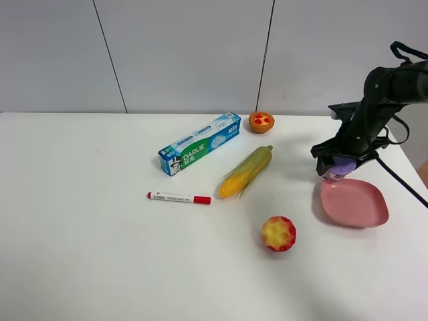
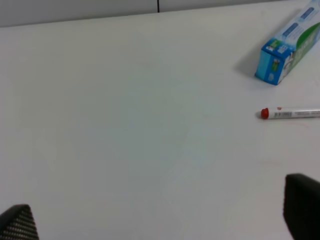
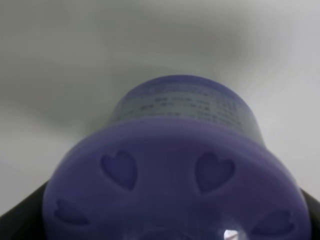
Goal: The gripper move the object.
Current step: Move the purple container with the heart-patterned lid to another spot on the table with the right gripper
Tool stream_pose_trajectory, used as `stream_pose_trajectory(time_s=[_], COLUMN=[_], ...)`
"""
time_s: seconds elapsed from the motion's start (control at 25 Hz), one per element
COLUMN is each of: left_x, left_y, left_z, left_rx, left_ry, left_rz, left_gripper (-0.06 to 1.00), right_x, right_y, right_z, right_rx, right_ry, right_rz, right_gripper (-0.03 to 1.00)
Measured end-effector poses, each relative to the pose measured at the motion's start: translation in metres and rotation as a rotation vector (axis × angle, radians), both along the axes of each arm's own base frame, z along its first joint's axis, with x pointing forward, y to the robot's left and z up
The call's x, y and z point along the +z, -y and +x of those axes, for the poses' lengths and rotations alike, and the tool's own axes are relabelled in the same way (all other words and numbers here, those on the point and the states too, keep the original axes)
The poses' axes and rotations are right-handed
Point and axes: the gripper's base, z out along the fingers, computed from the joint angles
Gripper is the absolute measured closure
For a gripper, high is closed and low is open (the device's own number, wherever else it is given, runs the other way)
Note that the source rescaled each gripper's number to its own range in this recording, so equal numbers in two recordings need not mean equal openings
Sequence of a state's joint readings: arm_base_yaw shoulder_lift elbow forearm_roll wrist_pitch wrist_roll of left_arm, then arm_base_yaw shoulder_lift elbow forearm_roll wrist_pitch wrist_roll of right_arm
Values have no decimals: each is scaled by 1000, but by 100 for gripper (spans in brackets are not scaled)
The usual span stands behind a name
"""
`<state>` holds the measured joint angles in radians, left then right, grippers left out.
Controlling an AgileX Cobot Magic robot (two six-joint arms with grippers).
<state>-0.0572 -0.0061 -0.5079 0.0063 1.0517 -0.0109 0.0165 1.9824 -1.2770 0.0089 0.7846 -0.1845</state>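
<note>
A white surface (image 1: 80,254) was seen, with a corn cob (image 1: 246,172) laid near its middle. Reckoned from the cob, a blue-green toothpaste box (image 1: 200,143) was placed at ten o'clock, a white marker with a red cap (image 1: 178,198) at eight, a small orange round item (image 1: 261,122) just past twelve, a red-yellow bumpy ball (image 1: 278,233) at five, and a pink plate (image 1: 354,202) between three and four, well apart.

White table (image 1: 80,254); grey panelled wall (image 1: 187,53) behind, dark seams; even light.
</note>
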Motion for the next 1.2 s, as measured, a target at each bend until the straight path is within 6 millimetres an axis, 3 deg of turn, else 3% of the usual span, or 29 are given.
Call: stream_pose_trajectory(time_s=[0.32,0.72,1.08,1.12,1.16,1.2], left_x=[0,0,0,0,0,0], left_y=[0,0,0,0,0,0], left_z=[0,0,0,0,0,0], left_rx=[0,0,0,0,0,0], left_ry=[0,0,0,0,0,0], left_rz=[0,0,0,0,0,0], left_gripper=[-6,-6,-6,-6,-6,-6], right_x=[15,-20,-20,-20,-20,-20], right_y=[1,1,3,3,3,3], right_z=[15,22,23,24,24,25], right_rx=[-7,2,0,-1,-5,-15], right_ry=[64,7,10,11,18,25], right_rz=[6,0,-3,-3,-7,-5], right_gripper=[96,96,96,84,58,42])
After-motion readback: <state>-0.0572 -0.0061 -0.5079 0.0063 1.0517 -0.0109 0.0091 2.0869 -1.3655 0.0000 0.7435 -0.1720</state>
